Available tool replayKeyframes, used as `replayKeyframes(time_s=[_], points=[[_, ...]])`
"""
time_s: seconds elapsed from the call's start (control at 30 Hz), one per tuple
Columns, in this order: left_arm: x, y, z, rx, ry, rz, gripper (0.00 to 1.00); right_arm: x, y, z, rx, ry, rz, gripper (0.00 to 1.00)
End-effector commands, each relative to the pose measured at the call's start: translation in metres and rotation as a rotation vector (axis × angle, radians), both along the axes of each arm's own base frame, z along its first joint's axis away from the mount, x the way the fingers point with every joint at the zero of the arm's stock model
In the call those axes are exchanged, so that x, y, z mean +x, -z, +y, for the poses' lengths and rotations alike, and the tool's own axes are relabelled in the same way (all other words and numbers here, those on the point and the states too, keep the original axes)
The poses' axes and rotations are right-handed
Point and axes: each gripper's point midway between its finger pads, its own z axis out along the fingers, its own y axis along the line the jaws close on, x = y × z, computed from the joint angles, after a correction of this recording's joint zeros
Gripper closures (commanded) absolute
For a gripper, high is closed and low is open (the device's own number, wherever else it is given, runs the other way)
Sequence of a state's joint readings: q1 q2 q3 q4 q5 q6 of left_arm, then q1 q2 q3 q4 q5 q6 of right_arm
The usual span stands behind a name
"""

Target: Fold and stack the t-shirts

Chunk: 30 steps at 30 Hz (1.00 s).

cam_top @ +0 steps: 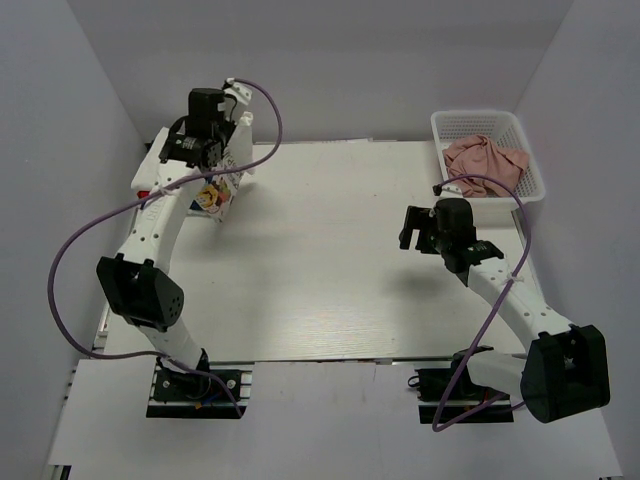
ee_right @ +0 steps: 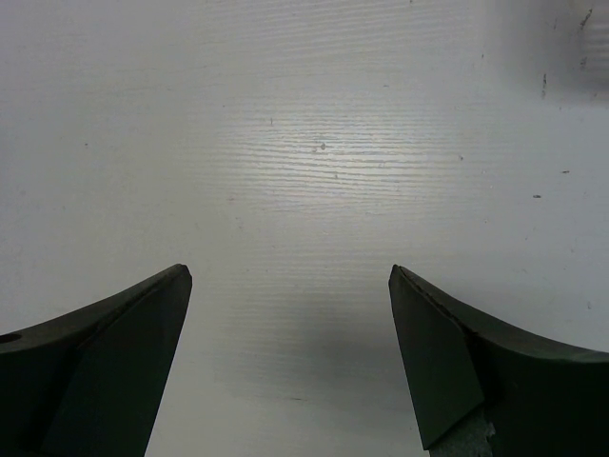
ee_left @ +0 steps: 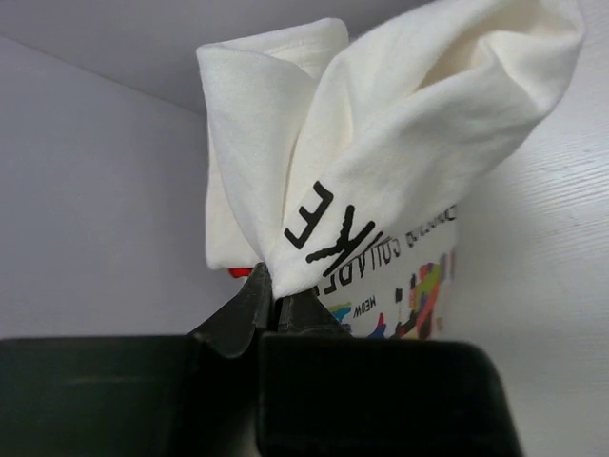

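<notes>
A: Where's the printed shirt (ee_left: 381,143)?
B: At the far left of the table (cam_top: 330,280), a bunched fold pinched in the left fingers (ee_left: 238,319). The right fingers (ee_right: 105,371) are spread wide, holding nothing.
A: Risk?
B: It's a thin pinch, so a tug could slip the cloth free.

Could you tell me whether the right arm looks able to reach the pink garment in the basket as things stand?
Probably yes: the right claw is open and empty, and the pink garment lies uncovered in the open-topped basket close by.
</notes>
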<state>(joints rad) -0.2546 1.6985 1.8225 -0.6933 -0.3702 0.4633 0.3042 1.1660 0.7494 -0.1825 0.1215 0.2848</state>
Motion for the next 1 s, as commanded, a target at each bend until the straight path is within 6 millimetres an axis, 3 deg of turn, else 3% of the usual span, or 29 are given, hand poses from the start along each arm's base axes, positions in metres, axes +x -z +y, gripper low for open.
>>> replayKeyframes(time_s=[0.0, 0.07, 0.1, 0.13, 0.3, 0.43, 0.47, 0.53, 0.57, 0.6, 0.63, 0.67, 0.73, 0.8, 0.97], points=[[0.01, -0.033, 0.036, 0.052, -0.054, -0.082, 1.0, 0.007, -0.01, -0.001, 0.006, 0.018, -0.035, 0.1], [0.021, -0.045, 0.04, 0.032, -0.048, -0.111, 1.0, 0.008, -0.011, -0.002, 0.004, 0.024, -0.032, 0.1], [0.031, -0.035, 0.043, 0.03, -0.048, -0.092, 1.0, 0.008, -0.009, -0.003, -0.004, 0.028, -0.03, 0.1], [0.037, -0.042, 0.05, 0.013, -0.065, -0.114, 1.0, 0.008, -0.008, -0.004, -0.009, 0.03, -0.026, 0.1], [0.069, -0.036, 0.075, -0.023, -0.106, -0.15, 1.0, 0.011, -0.007, -0.007, -0.031, 0.045, -0.017, 0.1], [0.092, -0.018, 0.111, -0.044, -0.171, -0.173, 1.0, 0.014, -0.008, -0.009, -0.044, 0.052, -0.02, 0.1], [0.1, -0.004, 0.12, -0.048, -0.2, -0.166, 1.0, 0.015, -0.009, -0.009, -0.046, 0.05, -0.021, 0.1], [0.113, -0.006, 0.138, -0.071, -0.247, -0.217, 1.0, 0.016, -0.007, -0.009, -0.047, 0.048, -0.008, 0.1], [0.116, -0.016, 0.158, -0.106, -0.296, -0.259, 1.0, 0.018, -0.01, -0.008, -0.049, 0.046, -0.012, 0.1], [0.122, -0.011, 0.166, -0.125, -0.312, -0.264, 1.0, 0.019, -0.008, -0.007, -0.051, 0.047, 0.0, 0.1], [0.133, 0.009, 0.176, -0.139, -0.335, -0.25, 1.0, 0.018, -0.006, -0.008, -0.055, 0.047, 0.007, 0.1], [0.137, 0.003, 0.192, -0.171, -0.363, -0.283, 1.0, 0.018, -0.003, -0.008, -0.062, 0.046, 0.021, 0.1], [0.149, 0.026, 0.206, -0.196, -0.381, -0.275, 1.0, 0.02, -0.005, -0.008, -0.066, 0.047, 0.023, 0.1], [0.153, 0.034, 0.22, -0.217, -0.404, -0.29, 1.0, 0.021, -0.005, -0.007, -0.062, 0.05, 0.03, 0.1], [0.161, 0.063, 0.229, -0.247, -0.433, -0.276, 1.0, 0.025, -0.006, 0.0, -0.058, 0.036, 0.04, 0.1]])
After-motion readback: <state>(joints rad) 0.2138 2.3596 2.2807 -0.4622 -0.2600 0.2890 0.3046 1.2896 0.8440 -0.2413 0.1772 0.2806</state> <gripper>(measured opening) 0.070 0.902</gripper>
